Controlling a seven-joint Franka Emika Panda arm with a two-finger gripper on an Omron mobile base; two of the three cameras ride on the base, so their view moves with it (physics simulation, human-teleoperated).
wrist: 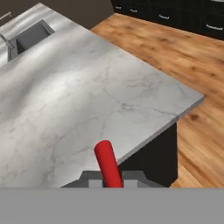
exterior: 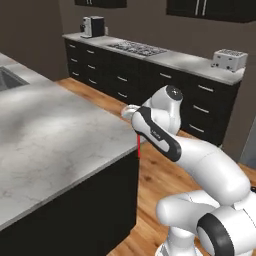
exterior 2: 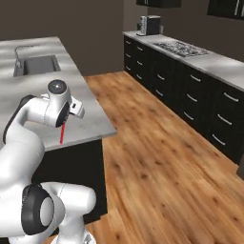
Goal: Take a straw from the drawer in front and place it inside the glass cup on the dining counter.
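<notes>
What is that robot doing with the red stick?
The robot's gripper is shut on a red straw and holds it by the corner of a grey marble counter with a sink at its far end. The straw hangs down below the hand. No cup shows on the counter here, so the straw is not yet in one.

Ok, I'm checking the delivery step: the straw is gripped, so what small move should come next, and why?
Probably carry on along the marble counter to look for the cup. The gripper is shut on the red straw, which hangs by the counter's corner, and no glass cup is in sight here, so there is nowhere to drop it.
</notes>
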